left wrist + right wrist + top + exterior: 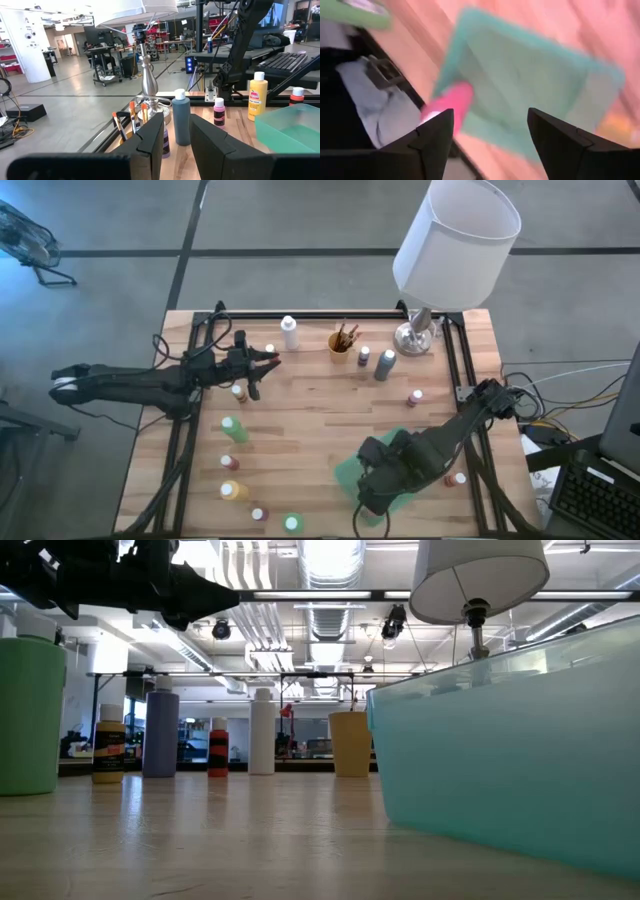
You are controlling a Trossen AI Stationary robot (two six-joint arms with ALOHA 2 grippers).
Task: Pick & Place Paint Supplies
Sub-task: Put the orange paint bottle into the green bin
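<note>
Bin (347, 473), translucent green, serves as the collection point near the table's front edge, with paint bottles (234, 429) scattered well apart to its left and behind it, evidently awaiting transfer. Right gripper (490, 145) hangs over the bin, jaws spread, a pink bottle (451, 102) lying across the bin's edge. Left gripper (176, 140) hovers far left of the bin, jaws slightly parted, holding nothing, apparently idle.

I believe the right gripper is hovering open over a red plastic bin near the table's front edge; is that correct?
Not quite: the plastic bin is translucent teal-green, not red, as the right wrist view shows. The rest holds: the right gripper hovers open over it near the table's front edge.
</note>
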